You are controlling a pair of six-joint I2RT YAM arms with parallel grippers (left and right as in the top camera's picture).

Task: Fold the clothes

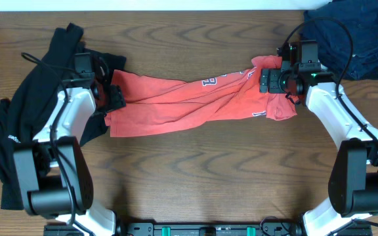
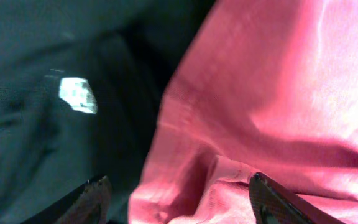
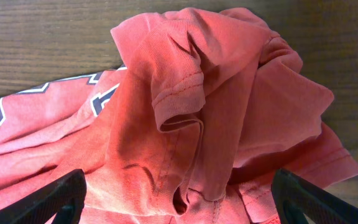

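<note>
The red-orange T-shirt [image 1: 189,101] with white-and-black lettering lies bunched in a long strip across the table. My left gripper [image 1: 115,98] is at its left end, by the black top [image 1: 38,85]. In the left wrist view its fingers [image 2: 178,186] are apart with a fold of red cloth [image 2: 278,93] between them, and the black top [image 2: 55,124] lies to the left. My right gripper [image 1: 268,80] is over the shirt's crumpled right end. Its fingers [image 3: 179,180] are wide apart over a sleeve and folds of the shirt [image 3: 185,112].
The black top spreads under and around my left arm, down to the left table edge. A dark blue garment [image 1: 353,33] is heaped at the back right corner, just behind my right arm. Bare wood [image 1: 209,170] runs in front of the shirt.
</note>
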